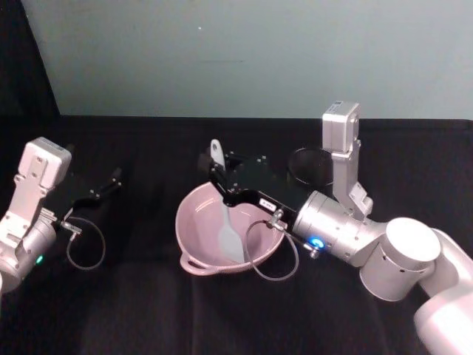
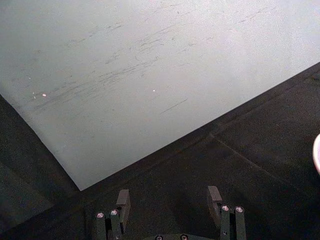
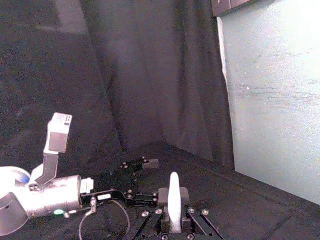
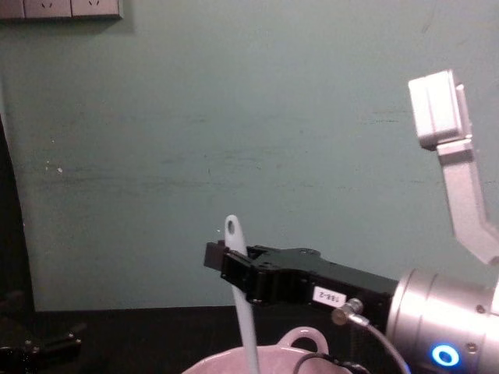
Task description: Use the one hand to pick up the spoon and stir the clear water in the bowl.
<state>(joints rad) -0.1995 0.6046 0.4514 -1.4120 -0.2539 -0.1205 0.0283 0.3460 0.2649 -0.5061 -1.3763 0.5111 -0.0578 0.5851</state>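
Note:
The pale pink bowl (image 1: 194,222) sits mid-table, its loop handle (image 1: 194,264) toward me. The white spoon (image 1: 230,235) stands steeply in it, blade down inside the bowl and holed handle end (image 4: 231,227) pointing up. My right gripper (image 1: 216,180) reaches in from the right over the bowl's far rim and is shut on the spoon's handle (image 3: 174,197). In the chest view the right gripper (image 4: 230,266) clamps the spoon (image 4: 248,331) above the bowl's rim (image 4: 234,363). My left gripper (image 1: 112,180) is parked at the table's left, open (image 2: 169,196) and holding nothing.
A black mesh cup (image 1: 310,167) stands just behind the right arm's wrist. Loose cable loops hang from both wrists, one (image 1: 275,255) draping over the bowl's right side. Black cloth covers the table, with a pale green wall (image 1: 244,52) behind.

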